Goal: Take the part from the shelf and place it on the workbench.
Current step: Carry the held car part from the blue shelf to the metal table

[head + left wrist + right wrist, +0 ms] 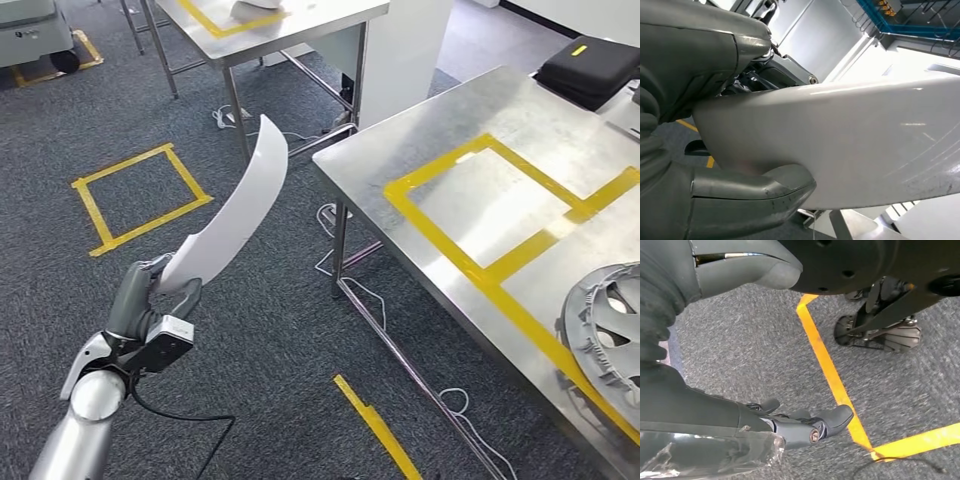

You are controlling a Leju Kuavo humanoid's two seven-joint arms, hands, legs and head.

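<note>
Currently we grasp the white part [230, 210] by one end in the left hand [140, 295], over the floor, well short of the counter [453, 130]; the long overhang could twist loose. Our right hand [764, 415] hangs released.

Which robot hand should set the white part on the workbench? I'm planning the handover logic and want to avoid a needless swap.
Left. The left robot hand already grips the white part, held above the carpet beside the workbench. The right robot hand hangs open over the floor, holding nothing.
</note>
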